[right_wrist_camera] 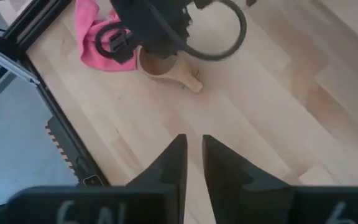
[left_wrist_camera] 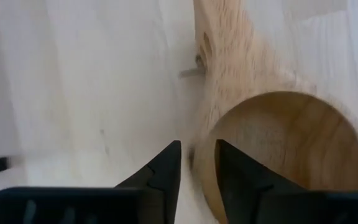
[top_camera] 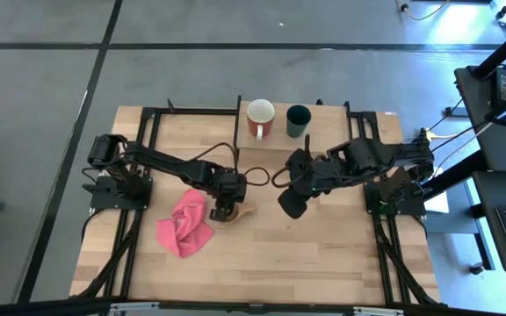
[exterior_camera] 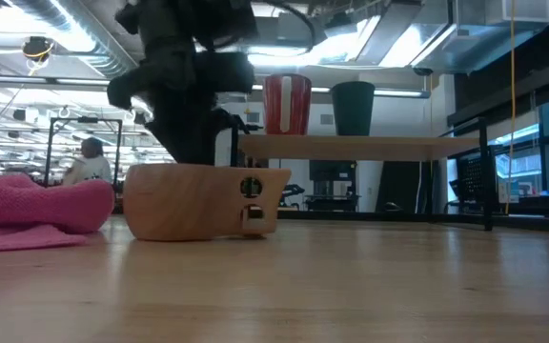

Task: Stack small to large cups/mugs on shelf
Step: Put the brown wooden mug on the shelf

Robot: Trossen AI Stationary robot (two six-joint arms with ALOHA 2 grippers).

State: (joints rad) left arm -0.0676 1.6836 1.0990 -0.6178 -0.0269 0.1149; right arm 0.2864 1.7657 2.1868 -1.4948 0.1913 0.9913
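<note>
Left end effector at frame centre-left, fingers slightly apart astride the wooden cup's rim on the table. Right end effector hovers centre, fingers narrowly apart, empty. Red mug and green cup stand on the shelf, top centre.

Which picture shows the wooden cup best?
The low view: the tan wooden cup sits side-on, whole, upright on the table. The left wrist view shows only its open mouth and handle up close. In the high view the left arm covers most of it, in the right wrist view part of it.
</note>
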